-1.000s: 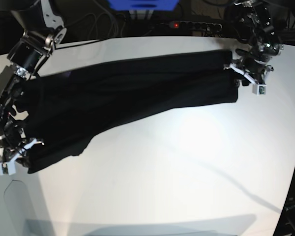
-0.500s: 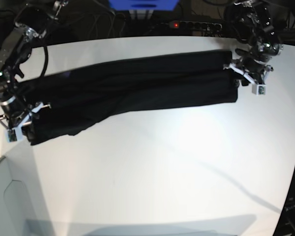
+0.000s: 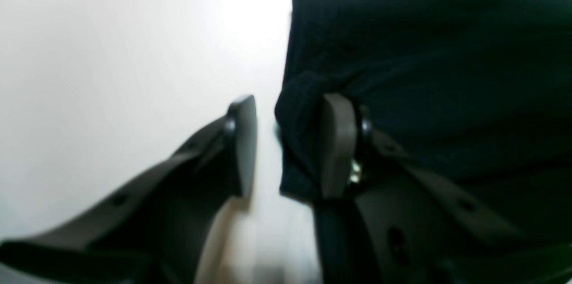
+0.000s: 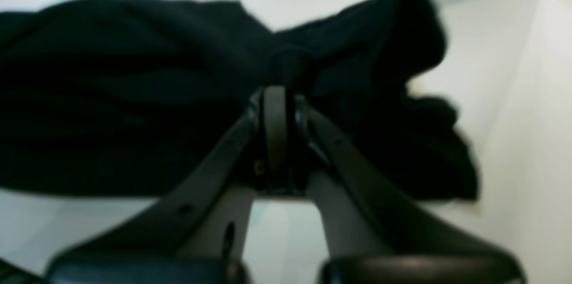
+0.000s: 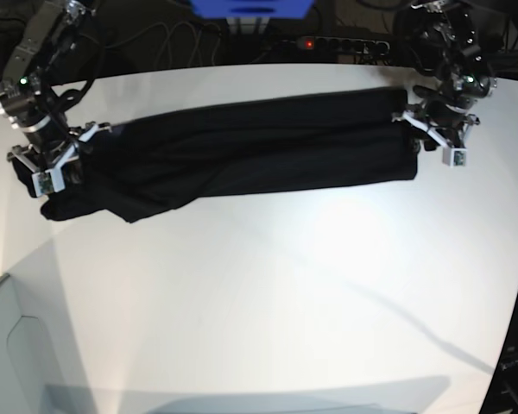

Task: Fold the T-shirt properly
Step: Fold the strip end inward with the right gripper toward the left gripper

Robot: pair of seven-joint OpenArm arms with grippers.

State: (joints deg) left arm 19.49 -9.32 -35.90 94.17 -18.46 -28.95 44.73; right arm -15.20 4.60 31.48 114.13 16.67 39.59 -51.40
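The black T-shirt (image 5: 259,147) lies stretched in a long band across the far half of the white table (image 5: 285,302). At the band's left end my right gripper (image 5: 52,172) holds the cloth. In the right wrist view this gripper (image 4: 277,96) is shut on a bunched fold of the T-shirt (image 4: 134,96). My left gripper (image 5: 419,129) sits at the band's right end. Its jaws (image 3: 289,141) stand open in the left wrist view. The folded edge of the T-shirt (image 3: 424,60) lies between them, against one finger (image 3: 337,145), with bare table showing beside the other finger (image 3: 243,150).
A power strip (image 5: 328,43) with a red light, cables and a blue object (image 5: 250,7) lie behind the table's far edge. The table's corner and edge run along the lower left (image 5: 17,285).
My right gripper has carried the shirt's left end from the front left toward the back of the table, drawing the hanging part up into the band. The left arm has stayed still.
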